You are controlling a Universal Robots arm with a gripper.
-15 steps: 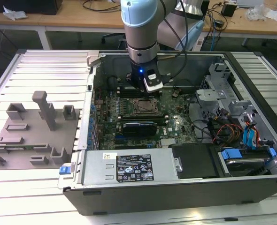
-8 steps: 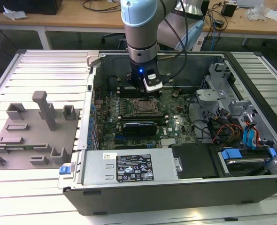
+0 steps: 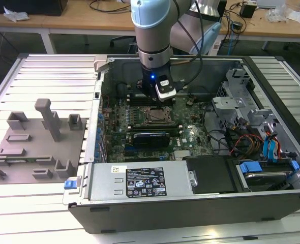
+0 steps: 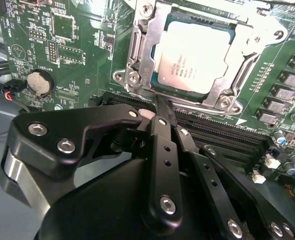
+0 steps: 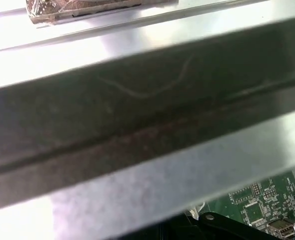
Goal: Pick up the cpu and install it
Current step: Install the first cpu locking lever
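One cpu [image 4: 195, 55] sitting in the socket [image 4: 137, 65] of the motherboard [image 4: 62, 55], gripper [image 4: 160, 107] just beside, pinched closed, holding nothing.

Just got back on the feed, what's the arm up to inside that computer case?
The robot arm's black gripper is down inside the open computer case, right over the green motherboard. The small square cpu with the pale silvery metal top already lies inside the metal-framed socket, apart from the gripper, which hovers beside the socket's edge. The grey plastic tray with blocks and posts sits outside the case, at the exterior view's left.
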